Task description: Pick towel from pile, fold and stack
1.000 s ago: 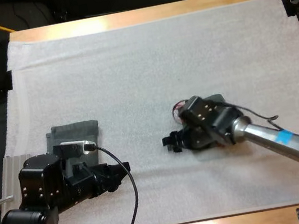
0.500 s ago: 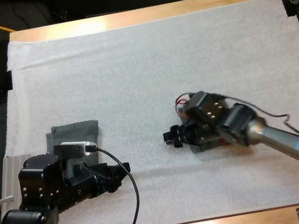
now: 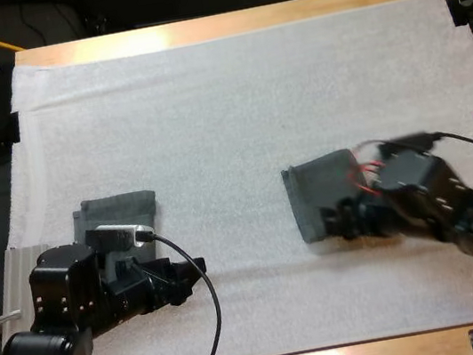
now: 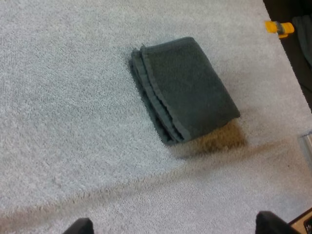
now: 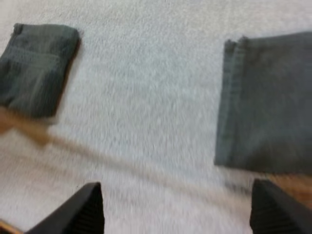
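Right claw (image 5: 176, 195) and left claw (image 4: 175, 222) both hung released — a careless one-layer pinch might unfold the folded towel (image 3: 316, 196) before stacking.

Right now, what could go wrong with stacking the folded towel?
The folded towel lies loose before the open right gripper; a grasp on its layered edge alone might unfold it. The left arm covers part of the other towel, so the two arms may collide there.

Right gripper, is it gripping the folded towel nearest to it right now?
No, the right gripper is open over the white mat, clear of the nearer folded towel, which lies flat beside it.
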Controlling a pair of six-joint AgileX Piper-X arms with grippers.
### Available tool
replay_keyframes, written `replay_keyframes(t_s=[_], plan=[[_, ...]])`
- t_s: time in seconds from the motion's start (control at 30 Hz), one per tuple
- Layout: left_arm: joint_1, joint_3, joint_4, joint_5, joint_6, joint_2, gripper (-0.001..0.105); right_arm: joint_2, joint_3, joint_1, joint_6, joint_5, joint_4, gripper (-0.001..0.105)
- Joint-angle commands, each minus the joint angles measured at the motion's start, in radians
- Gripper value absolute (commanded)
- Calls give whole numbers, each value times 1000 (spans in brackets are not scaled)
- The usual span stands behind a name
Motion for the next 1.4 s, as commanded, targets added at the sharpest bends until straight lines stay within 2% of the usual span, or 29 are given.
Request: replay_keyframes(t_s=[0.0,0.2,0.33,0.43,0.67,0.9,1.03,1.13,1.37], plan=[[1,-7,-6,8,13,-4,63,-48,-6,-2,-12,8,59,62],[1,-7,-6,10,35,-4,63,-208,-6,-2,-7,17,164,62],[1,-7,-6,50,50,-4,66,-283,-6,-2,-8,17,195,62],[1,-7,-8,77,58,-4,71,-313,-6,-2,-8,25,195,62],[-15,4,-56,91,56,36,72,-319,-6,-2,-8,35,195,62],[-119,29,-216,89,-29,150,72,-319,-6,-2,-8,35,195,62],[-199,29,-331,32,-65,256,72,-319,-6,-2,-8,35,195,62],[-238,29,-418,17,-86,351,72,-319,-6,-2,-8,35,195,62],[-272,29,-586,17,-167,584,72,-319,-6,-2,-8,35,195,62]])
